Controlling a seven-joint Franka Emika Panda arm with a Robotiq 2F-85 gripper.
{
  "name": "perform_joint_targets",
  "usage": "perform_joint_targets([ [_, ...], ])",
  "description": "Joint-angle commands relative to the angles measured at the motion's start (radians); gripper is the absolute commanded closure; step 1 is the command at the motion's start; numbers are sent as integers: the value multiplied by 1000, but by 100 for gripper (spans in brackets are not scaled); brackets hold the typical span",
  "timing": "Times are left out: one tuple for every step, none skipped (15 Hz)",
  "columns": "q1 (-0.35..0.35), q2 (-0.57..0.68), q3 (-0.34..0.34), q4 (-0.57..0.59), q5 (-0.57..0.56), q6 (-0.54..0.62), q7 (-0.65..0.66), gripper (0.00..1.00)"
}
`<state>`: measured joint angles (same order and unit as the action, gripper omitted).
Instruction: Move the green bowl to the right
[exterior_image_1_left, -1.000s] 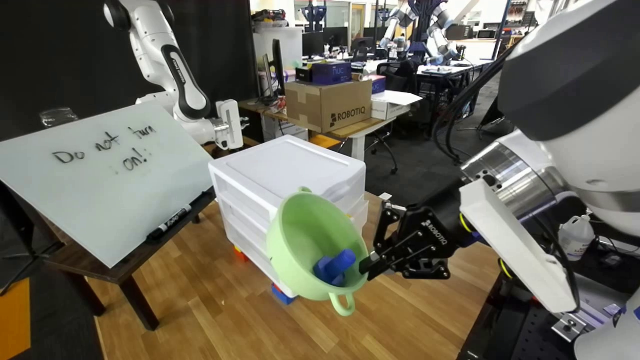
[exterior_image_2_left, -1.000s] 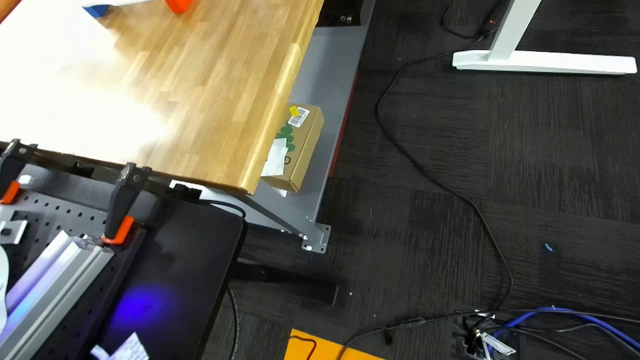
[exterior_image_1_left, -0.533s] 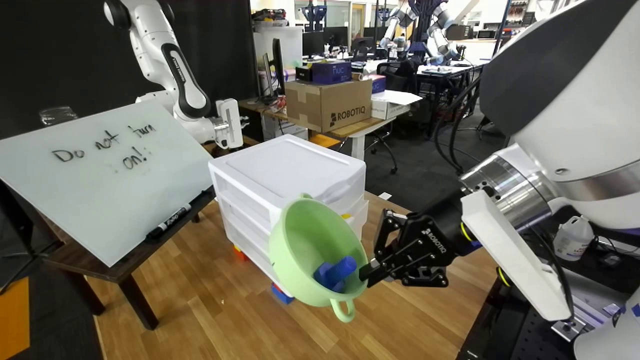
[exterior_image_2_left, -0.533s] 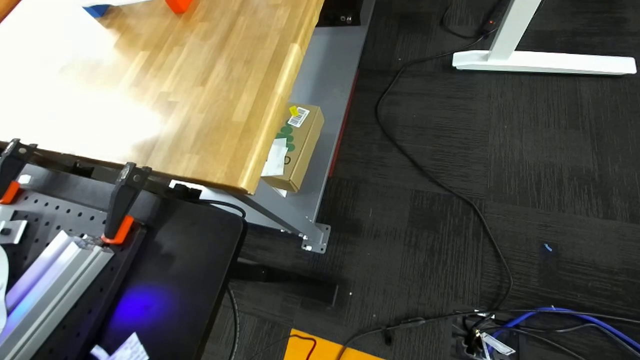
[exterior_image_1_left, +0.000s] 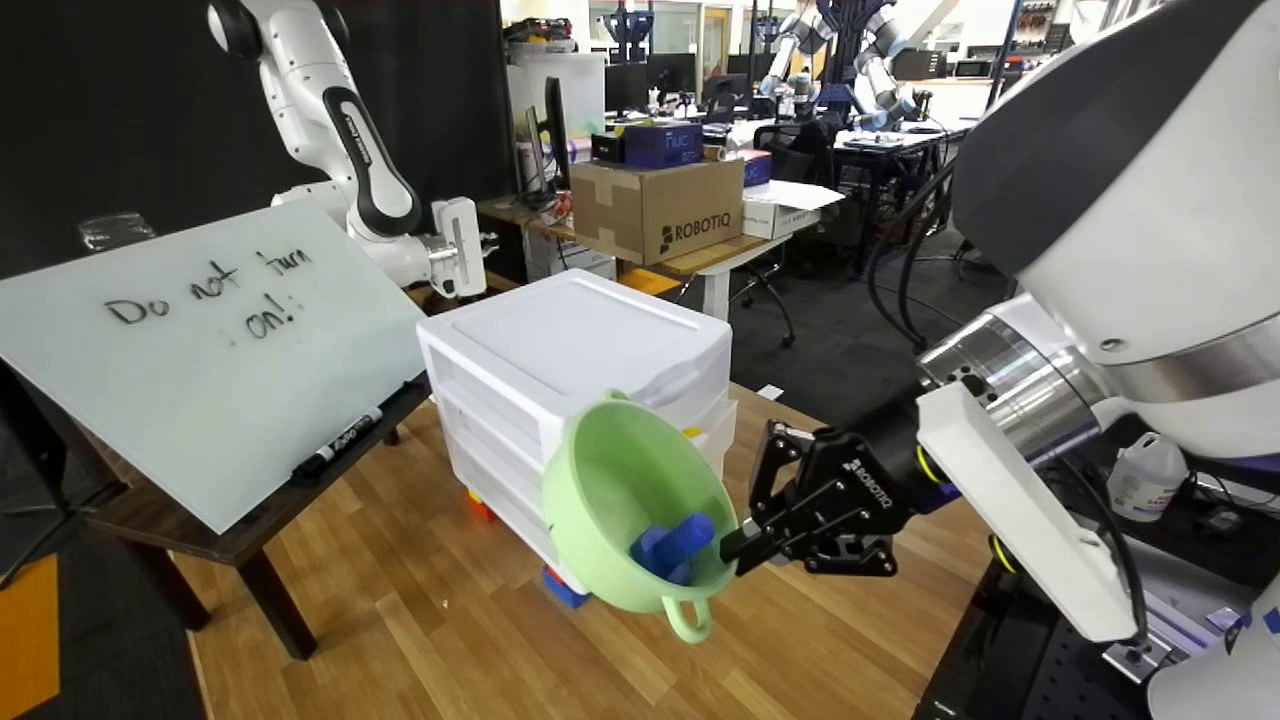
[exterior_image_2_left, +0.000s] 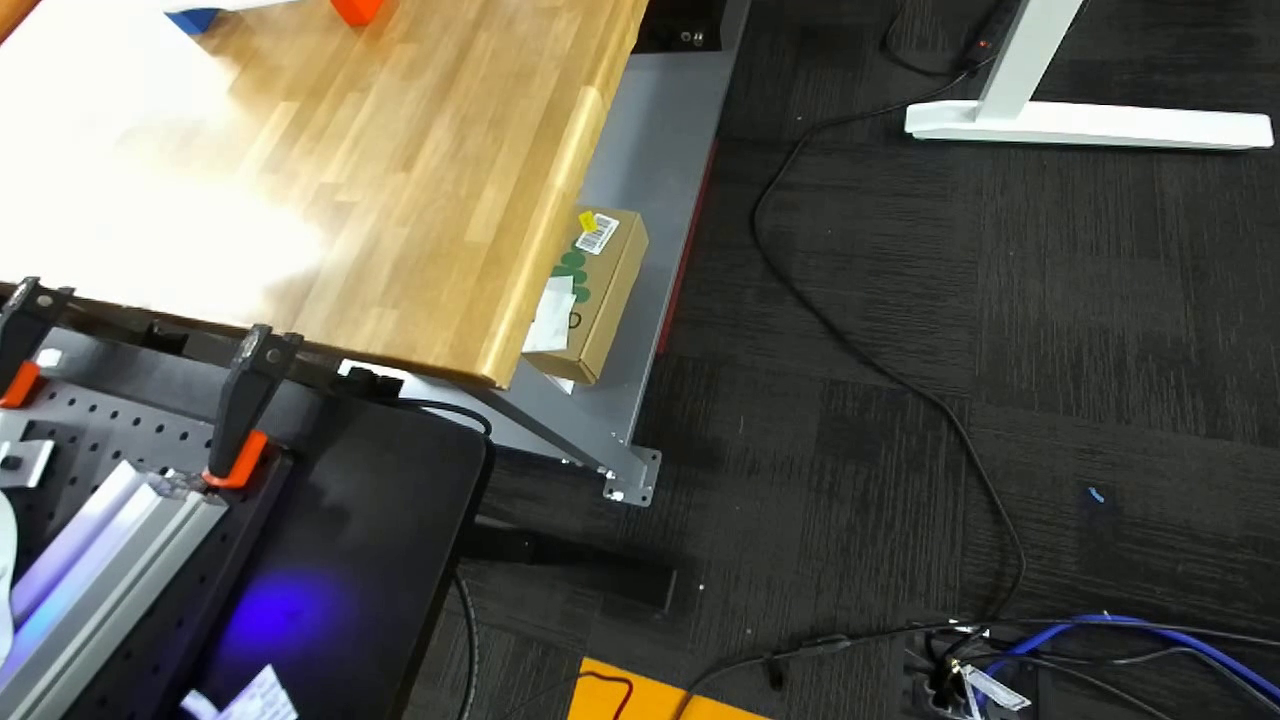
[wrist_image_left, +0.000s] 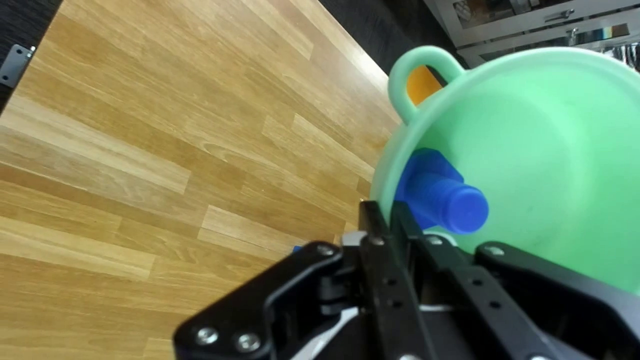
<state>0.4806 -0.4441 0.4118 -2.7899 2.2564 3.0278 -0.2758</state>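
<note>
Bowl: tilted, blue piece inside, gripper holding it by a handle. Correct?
Wrong on the grip only: the gripper pinches the rim, one finger on each side. The wrist view shows it, with the handle there standing clear of the grip. The bowl is tilted with the blue piece inside, as you say.
</note>
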Motion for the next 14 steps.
perform_joint_targets([
  [1, 29, -29, -1, 89, -10, -19, 98],
  [5, 43, -35, -2, 117, -11, -22, 98],
  [13, 63, -41, -4, 151, -9, -21, 98],
  [20, 81, -45, -5, 184, -9, -20, 98],
  [27, 102, -46, -7, 220, -8, -19, 98],
  [28, 118, -42, -8, 275, -13, -32, 98],
  [28, 134, -40, -8, 323, -18, -44, 98],
  [24, 145, -36, -9, 379, -27, -65, 98],
  [23, 157, -35, -8, 428, -35, -82, 98],
  [4, 156, -27, -8, 354, -41, 20, 98],
  [-2, 163, -27, -8, 360, -48, 28, 98],
  [-12, 163, -24, -6, 353, -51, 62, 98],
  [-27, 160, -19, -3, 352, -53, 87, 98],
  [-39, 157, -16, -2, 351, -54, 107, 98],
])
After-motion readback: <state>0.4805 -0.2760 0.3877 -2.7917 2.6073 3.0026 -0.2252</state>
